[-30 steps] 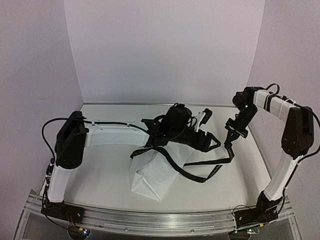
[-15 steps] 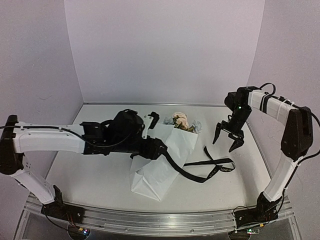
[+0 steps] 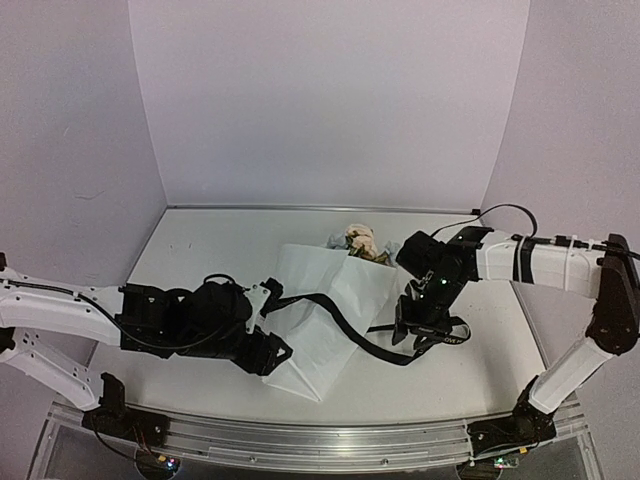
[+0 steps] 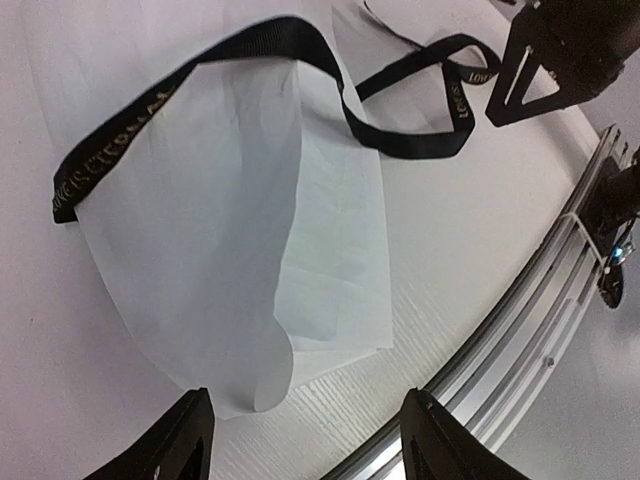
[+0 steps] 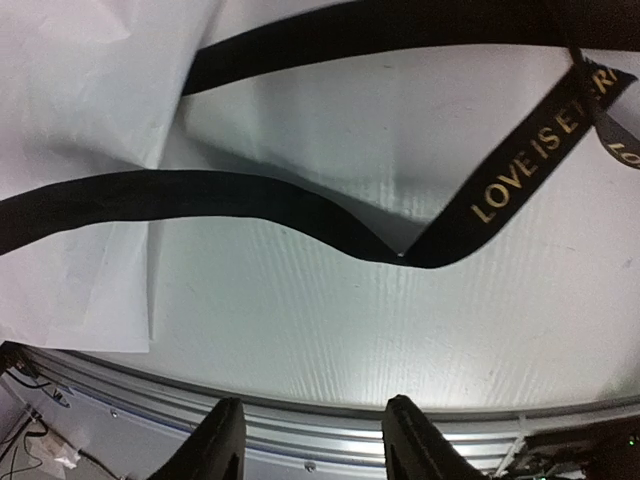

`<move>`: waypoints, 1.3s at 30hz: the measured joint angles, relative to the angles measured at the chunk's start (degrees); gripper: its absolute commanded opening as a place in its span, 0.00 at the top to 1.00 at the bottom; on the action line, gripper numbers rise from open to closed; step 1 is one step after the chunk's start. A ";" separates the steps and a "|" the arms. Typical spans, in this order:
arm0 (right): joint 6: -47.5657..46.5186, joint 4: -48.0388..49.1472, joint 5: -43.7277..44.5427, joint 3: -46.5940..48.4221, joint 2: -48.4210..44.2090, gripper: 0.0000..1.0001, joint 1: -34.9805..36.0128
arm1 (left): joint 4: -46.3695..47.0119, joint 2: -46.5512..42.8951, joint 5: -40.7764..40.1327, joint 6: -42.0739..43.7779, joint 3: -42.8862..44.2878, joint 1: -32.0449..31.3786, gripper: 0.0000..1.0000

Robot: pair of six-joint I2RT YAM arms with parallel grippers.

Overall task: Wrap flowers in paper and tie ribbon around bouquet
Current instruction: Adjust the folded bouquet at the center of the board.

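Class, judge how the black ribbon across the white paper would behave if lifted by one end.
Probably floppy: the ribbon drapes in loose curves and folds back sharply. Likely light: it lies over the paper without flattening it. Lifted, it should dangle.

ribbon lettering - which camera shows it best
Right wrist: the ribbon lies close, its gold words readable. Left wrist shows it looped over the paper, lettering smaller. Top external shows most of its length, lettering too small to read.
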 measured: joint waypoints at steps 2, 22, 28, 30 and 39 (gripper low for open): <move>1.43 3.32 1.09 -0.70 0.00 0.60 2.51 | -0.79 1.25 -0.95 -0.05 0.00 -1.56 0.35; 9.46 23.24 4.30 -1.05 8.07 0.78 12.36 | -5.32 7.08 -11.44 0.12 0.94 -3.07 0.71; 11.57 29.59 3.55 -0.96 11.08 0.82 13.74 | -3.92 7.10 -11.02 1.46 0.94 -3.07 0.98; 12.56 31.58 2.95 -0.68 12.58 0.83 14.12 | -3.43 7.10 -10.74 1.99 0.94 -3.07 1.00; 16.18 38.55 1.16 -0.55 17.24 0.85 15.96 | 0.78 4.93 -6.36 3.95 0.48 -3.07 1.00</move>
